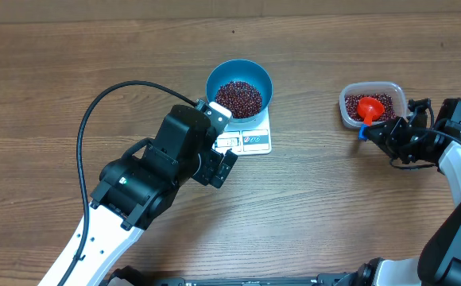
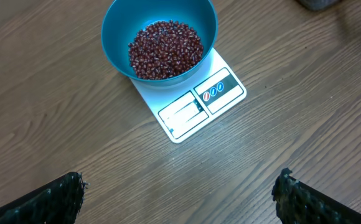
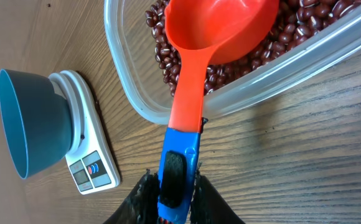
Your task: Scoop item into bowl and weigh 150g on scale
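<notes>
This seems to be a robot test station in a lab, not a home. A plain wood-grain tabletop (image 1: 334, 214) fills every view. Two black-and-white robot arms reach over it: the left arm (image 1: 147, 179) from 7 o'clock, trailing a loose black cable (image 1: 135, 85), and the right arm (image 1: 421, 144) from 4 o'clock. A small scale (image 1: 254, 141) sits at 12 o'clock.

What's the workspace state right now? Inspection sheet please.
Surface: wood-grain table.
Job's things: blue bowl sits on white scale and holds red beans; scale display not legible. More beans fill a clear tub, with the red scoop head lying in it.
Clutter: nothing seen.
Grippers: left pincer open, empty, above the table near the scale; right pincer shut on the scoop's blue handle.
Cables: black cable loops over the table by the left arm.
Surroundings: nothing seen.
</notes>
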`<state>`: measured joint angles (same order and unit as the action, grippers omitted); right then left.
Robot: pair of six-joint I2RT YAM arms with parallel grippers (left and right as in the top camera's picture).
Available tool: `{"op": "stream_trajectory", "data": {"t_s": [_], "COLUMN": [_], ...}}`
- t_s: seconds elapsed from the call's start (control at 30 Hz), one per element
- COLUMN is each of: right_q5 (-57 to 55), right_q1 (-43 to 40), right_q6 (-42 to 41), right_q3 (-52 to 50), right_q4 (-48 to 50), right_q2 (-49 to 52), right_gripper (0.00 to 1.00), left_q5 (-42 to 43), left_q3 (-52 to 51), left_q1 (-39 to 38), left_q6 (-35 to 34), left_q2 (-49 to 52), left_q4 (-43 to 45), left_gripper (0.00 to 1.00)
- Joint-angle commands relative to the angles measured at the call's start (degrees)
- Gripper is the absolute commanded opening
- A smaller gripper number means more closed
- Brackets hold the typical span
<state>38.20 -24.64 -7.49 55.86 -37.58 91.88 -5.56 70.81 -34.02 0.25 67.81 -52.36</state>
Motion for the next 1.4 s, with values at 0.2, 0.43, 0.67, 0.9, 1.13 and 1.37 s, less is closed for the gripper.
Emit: {"op": "stream_trajectory", "data": {"t_s": [0.2,0.43,0.67,0.9,1.13,1.37], "right_q5": [-4.68,-4.09,5.73,10.95,11.41,11.41], "right_q1": [0.24,0.24,0.24,0.24,0.24,0.22], "right_q6": [-0.02,-4.02,-10.51,-13.99,-15.08,-15.06], "right_q3": [-0.44,-2.62,-11.32,-12.31,-12.31,-12.31], "right_q4": [-0.66,1.11,14.64,22.05,23.71,23.85], "right_q2": [-1.16,-1.11,-1.11,-1.11,-1.11,-1.11], "right_gripper": [0.44,0.62,0.67,0.67,0.43,0.30], "left_q5": [0.70,0.72,0.70,0.72,0.70,0.72], "left_q3": [-0.15,-0.17,-0.15,-0.15,-0.17,-0.15], "left_q1": [0.24,0.24,0.24,0.24,0.24,0.24], "left_q6": [0.87,0.87,0.87,0.87,0.87,0.87], "left_q2": [0.35,0.35,0.35,0.35,0.35,0.35], "left_q4": [0.09,0.09,0.09,0.09,0.09,0.09], "left_gripper": [0.99,1.00,1.00,1.00,1.00,1.00]}}
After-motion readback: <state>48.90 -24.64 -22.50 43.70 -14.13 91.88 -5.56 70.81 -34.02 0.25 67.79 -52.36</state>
